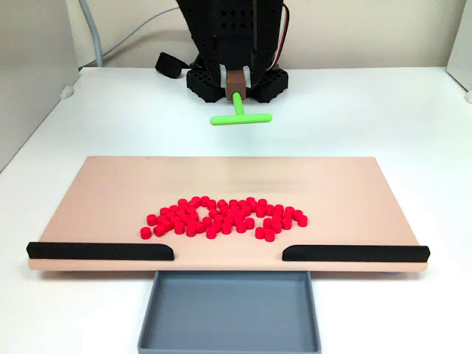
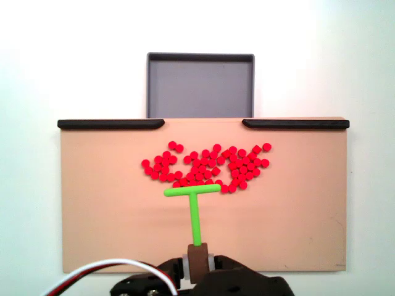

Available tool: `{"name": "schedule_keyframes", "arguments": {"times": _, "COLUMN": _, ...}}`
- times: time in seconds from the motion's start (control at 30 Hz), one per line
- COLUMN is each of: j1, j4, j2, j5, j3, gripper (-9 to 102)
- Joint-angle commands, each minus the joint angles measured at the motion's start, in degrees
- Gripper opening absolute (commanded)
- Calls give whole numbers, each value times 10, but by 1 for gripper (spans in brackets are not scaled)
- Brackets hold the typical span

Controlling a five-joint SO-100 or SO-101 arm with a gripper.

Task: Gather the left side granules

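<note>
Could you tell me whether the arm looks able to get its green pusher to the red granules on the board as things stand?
Probably yes. In a fixed view the green pusher hangs just before the near edge of the red granules, and nothing stands between them on the tan board. The gripper holds the pusher's stem.

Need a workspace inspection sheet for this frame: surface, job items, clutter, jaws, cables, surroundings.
Surface: white table; tan board with two black rails flanking a gap at one edge.
Job's things: red granules clustered mid-board; none in the grey tray beyond the gap.
Clutter: nothing seen.
Grippers: gripper holds the green T-pusher by its stem; the crossbar sits at the pile's near edge. Jaws closed on it.
Cables: red and white wires at the arm base; grey cable behind.
Surroundings: plain wall.
</note>
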Motion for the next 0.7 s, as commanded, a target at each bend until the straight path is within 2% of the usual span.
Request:
{"name": "schedule_keyframes", "arguments": {"times": 0.0, "j1": 0, "j4": 0, "j2": 1, "j5": 6, "j3": -11, "gripper": 0}}
{"name": "schedule_keyframes", "arguments": {"times": 0.67, "j1": 4, "j4": 4, "j2": 4, "j5": 3, "j3": -4, "gripper": 0}}
